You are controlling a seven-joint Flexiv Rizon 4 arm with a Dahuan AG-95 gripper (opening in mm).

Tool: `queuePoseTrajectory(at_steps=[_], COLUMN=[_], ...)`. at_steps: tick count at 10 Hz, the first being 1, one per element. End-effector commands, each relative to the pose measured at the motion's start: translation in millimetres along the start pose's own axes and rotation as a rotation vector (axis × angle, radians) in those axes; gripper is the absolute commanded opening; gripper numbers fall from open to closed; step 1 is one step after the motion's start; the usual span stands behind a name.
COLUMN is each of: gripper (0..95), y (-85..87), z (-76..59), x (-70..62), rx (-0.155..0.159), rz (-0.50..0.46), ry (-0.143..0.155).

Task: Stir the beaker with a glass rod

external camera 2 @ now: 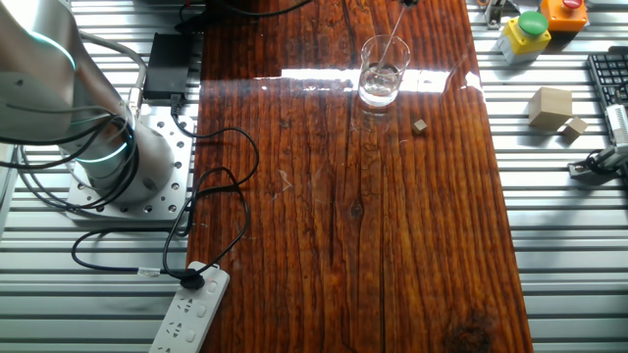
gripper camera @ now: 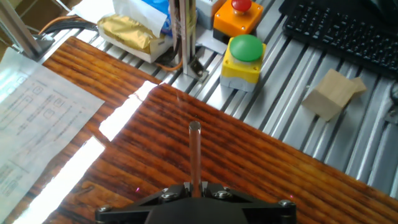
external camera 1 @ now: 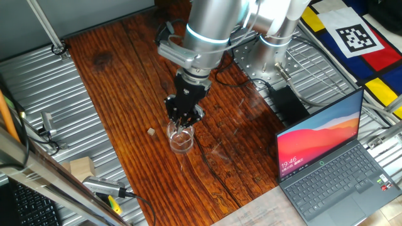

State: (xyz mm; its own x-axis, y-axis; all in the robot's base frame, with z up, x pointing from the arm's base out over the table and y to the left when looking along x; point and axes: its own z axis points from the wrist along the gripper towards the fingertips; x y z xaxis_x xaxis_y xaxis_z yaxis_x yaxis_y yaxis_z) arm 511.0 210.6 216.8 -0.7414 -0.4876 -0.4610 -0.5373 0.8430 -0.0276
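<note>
The beaker [external camera 1: 181, 139] stands upright on the wooden table; it also shows in the other fixed view [external camera 2: 381, 74]. My gripper [external camera 1: 183, 122] hangs right above its rim and is shut on the glass rod [external camera 2: 392, 39], which slants down into the beaker. In the hand view the rod [gripper camera: 194, 152] sticks out straight from between the closed fingers of the gripper [gripper camera: 194, 185], and the beaker does not show there. A small tan cube [external camera 1: 151, 131] lies on the table just left of the beaker.
An open laptop [external camera 1: 326, 157] sits at the table's right. A cable and power strip [external camera 2: 186, 312] lie by the arm base. Past the table edge are a green button box [gripper camera: 245, 59], wooden block [gripper camera: 333, 93], keyboard [gripper camera: 342, 28] and metal pole [gripper camera: 183, 31].
</note>
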Motion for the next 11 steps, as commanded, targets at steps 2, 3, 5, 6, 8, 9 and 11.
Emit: queuePoseTrajectory(at_steps=[2,3,5,6,8,9,11], gripper=[0.0,0.0,0.0,0.0,0.0,0.0,0.0], y=[-2.8,-6.2,-11.8,-14.6,-19.4,-17.8,-13.8], z=[3.3,4.5,5.2,6.2,9.2,11.7,15.6], x=[-1.4,-3.8,-9.7,-12.2,-17.8,-19.2,-22.1], rx=[-0.002,-0.002,-0.003,-0.003,-0.004,-0.001,0.001], rz=[-0.010,-0.020,-0.022,-0.026,-0.026,-0.024,-0.015], ry=[0.003,0.003,0.008,0.007,0.007,0.004,0.005])
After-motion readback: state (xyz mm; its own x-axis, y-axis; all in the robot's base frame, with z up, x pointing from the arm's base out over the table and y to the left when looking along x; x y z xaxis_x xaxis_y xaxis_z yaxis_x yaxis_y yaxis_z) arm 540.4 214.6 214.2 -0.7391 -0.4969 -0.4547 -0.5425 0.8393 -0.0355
